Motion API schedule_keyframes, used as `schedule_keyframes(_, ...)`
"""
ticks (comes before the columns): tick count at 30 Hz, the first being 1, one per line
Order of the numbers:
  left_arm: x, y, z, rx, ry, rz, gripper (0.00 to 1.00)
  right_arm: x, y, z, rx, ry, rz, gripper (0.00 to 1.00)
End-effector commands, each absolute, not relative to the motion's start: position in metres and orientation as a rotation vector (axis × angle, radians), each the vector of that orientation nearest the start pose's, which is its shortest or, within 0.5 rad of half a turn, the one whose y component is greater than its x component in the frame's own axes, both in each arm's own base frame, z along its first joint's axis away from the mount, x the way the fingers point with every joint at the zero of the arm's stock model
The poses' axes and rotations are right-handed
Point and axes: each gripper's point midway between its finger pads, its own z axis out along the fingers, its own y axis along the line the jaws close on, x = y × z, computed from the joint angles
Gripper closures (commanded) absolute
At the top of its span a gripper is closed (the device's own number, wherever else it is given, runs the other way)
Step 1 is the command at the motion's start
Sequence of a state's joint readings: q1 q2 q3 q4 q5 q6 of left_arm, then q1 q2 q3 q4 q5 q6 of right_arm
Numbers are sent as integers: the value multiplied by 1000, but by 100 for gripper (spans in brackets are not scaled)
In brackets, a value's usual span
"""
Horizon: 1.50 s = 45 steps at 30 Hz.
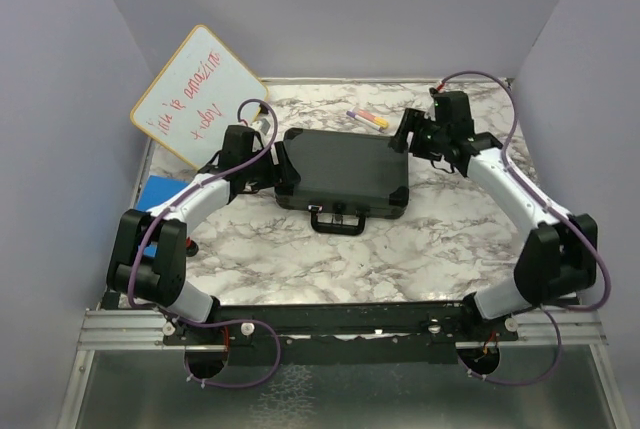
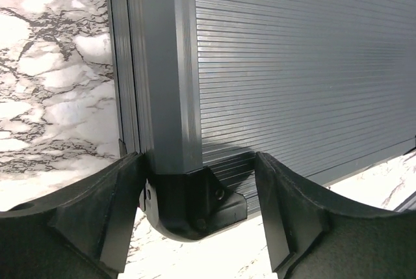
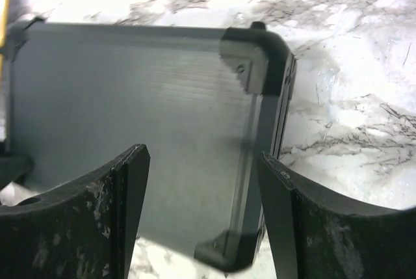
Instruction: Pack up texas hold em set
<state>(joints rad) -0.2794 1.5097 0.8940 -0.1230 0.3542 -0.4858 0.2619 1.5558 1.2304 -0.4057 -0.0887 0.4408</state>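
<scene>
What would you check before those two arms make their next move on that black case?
1. Briefcase lid down, lying flat: ok.
2. Latches fastened: cannot tell, too small to see.
3. Left gripper open, straddling a corner of the case: ok.
4. Right gripper open, by the case's right edge: ok.
5. Handle free, facing the arms' bases: ok.
6. Marker lying behind the case, apart from it: ok.
</scene>
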Motion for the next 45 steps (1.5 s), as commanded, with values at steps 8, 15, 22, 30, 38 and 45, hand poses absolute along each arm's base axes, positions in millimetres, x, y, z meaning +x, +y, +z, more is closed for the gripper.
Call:
schedule_keyframes(8,290,-181,32,-28,2669,-747,36,286,248,175,-456,2189,814,27)
schedule_keyframes(15,286,-177,26,-16,2683,-718,48,238,288,118,-703,2201,855,63)
schedule_keyframes(22,286,-173,24,-19,2689,-687,49,231,297,68,-758,2237,689,74)
schedule_keyframes(30,286,-166,20,-15,2695,-640,52,241,294,50,-750,2186,534,76)
schedule_keyframes(38,286,-163,19,-10,2704,-631,52,244,290,42,-779,2123,437,76)
schedule_keyframes(45,287,-163,18,-9,2706,-631,52,248,288,39,-765,2114,393,76)
